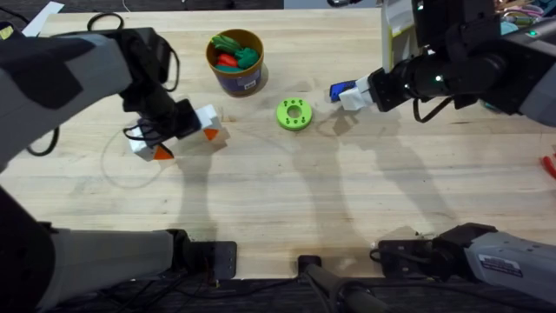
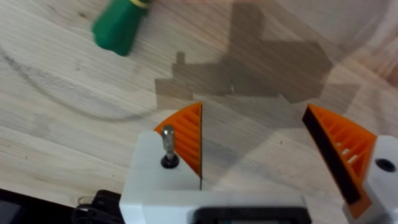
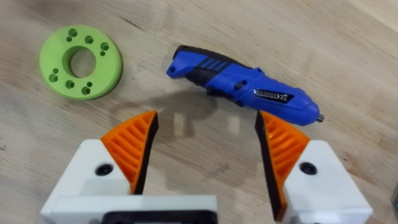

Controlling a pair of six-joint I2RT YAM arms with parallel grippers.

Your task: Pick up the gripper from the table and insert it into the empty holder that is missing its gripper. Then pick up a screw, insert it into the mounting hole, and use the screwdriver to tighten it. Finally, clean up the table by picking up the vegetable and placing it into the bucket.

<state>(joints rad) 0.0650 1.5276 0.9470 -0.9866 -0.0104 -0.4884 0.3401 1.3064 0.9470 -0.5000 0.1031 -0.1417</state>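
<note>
The bright-blue screwdriver (image 3: 245,87) with a dark grip lies flat on the wooden table. My right gripper (image 3: 205,124) hovers open just above it without touching it; from overhead that gripper (image 1: 345,94) covers most of the screwdriver (image 1: 339,89). The bucket (image 1: 236,80) stands at the back centre, holding green and red-orange toy pieces. My left gripper (image 1: 187,143) is open over bare wood left of centre, nothing between its fingers (image 2: 186,140). A small dark-green piece with a yellowish end (image 2: 118,28), possibly the vegetable, lies beyond it. The holder on my left gripper has its orange gripper finger in place, and the screw stands in the mounting hole.
A bright green holed disc (image 1: 294,114) lies between the two grippers, close to the screwdriver (image 3: 78,61). A black cable (image 1: 48,139) loops at the table's left edge. A red item (image 1: 550,165) sits at the right edge.
</note>
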